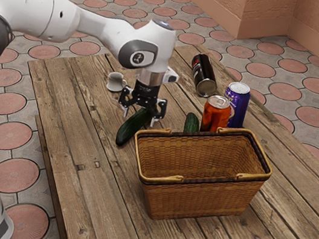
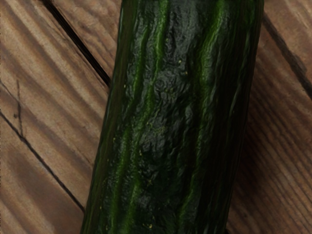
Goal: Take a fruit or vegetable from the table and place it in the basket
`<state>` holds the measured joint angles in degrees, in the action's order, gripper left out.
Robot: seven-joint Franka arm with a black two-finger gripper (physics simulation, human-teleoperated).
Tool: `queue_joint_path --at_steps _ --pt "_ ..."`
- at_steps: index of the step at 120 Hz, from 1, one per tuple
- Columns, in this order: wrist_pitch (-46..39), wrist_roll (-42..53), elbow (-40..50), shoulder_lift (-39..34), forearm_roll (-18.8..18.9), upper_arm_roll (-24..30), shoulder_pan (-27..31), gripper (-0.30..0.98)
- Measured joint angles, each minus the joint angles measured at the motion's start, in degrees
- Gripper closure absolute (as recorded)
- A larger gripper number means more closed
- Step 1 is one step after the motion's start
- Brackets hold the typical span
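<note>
My gripper (image 1: 140,115) stands open over the far end of a dark green cucumber (image 1: 131,129), one finger to each side of it, at the middle of the table. In the wrist view the ridged cucumber (image 2: 170,117) lies directly under the hand, above wooden planks. A second cucumber (image 1: 191,123) is partly hidden behind the rim of the wicker basket (image 1: 200,199). The part of the basket's inside that can be seen holds nothing.
Beside the second cucumber stand an orange can (image 1: 215,116) and a purple can (image 1: 240,105). A black can (image 1: 204,76) is farther back. A white mug (image 1: 115,82) lies behind the gripper on the wooden table (image 1: 90,198). The basket's handles rest folded along its rim.
</note>
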<state>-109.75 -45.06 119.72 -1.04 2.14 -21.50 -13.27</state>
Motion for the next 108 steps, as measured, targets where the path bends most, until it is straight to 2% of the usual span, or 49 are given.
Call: queue_joint_path --at_steps 56,77,89,97,108 --pt "-1.6 0.7 1.0 1.2 -0.2 0.0 2.4 0.01" --pt "-2.2 0.3 1.7 1.3 -0.8 2.9 5.0 0.36" --pt "-2.0 -0.1 1.6 1.0 0.0 4.1 5.6 0.46" --pt "-1.7 -0.4 1.5 0.8 0.6 -1.0 0.2 0.52" --pt "-1.5 -0.6 1.4 0.7 1.0 -1.5 -0.7 0.56"
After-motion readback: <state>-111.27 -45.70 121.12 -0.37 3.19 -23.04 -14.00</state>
